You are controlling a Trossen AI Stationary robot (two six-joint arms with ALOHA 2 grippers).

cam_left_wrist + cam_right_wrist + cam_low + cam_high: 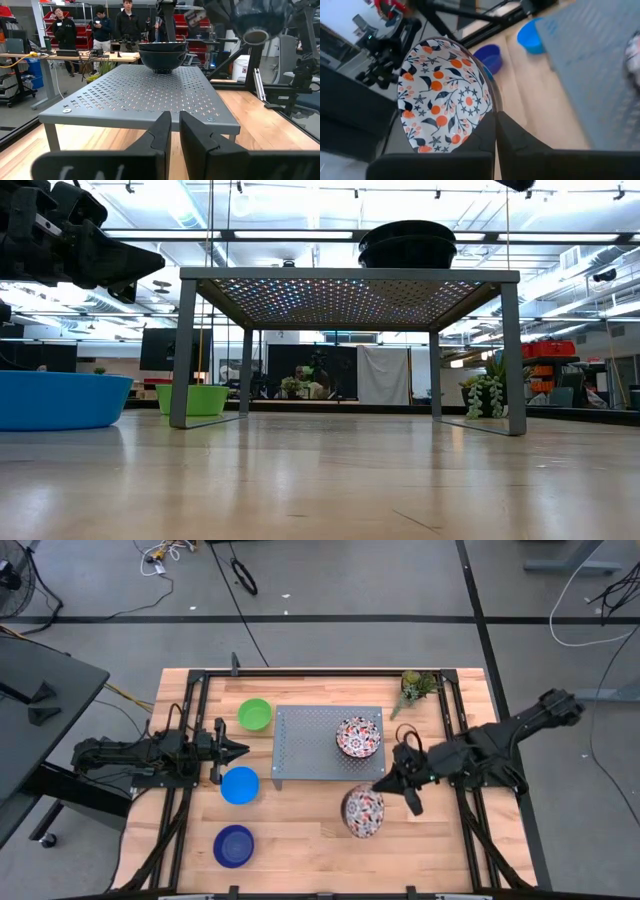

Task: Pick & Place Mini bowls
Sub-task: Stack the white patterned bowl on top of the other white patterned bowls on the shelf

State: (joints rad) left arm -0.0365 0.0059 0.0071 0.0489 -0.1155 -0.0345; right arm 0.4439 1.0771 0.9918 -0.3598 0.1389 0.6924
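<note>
High view first, sweeping from the left of the frame: the left gripper is hovering at centre left, its fingers sitting close together with only a thin gap and pinching nothing. Around it the plain plastic bowls are lining up on the wooden table: the round green plastic bowl above, the light blue plastic bowl just below, the dark blue plastic bowl at lower left. At centre the grey perforated metal stand is carrying white floral-patterned bowls on its right part; the low view is showing them stacked. Right of centre, the right gripper is pressing shut on the rim of another white bowl with orange-and-blue floral pattern, which is showing below the stand. At upper right of the table the small green potted plant is standing just beside the stand's corner.
</note>
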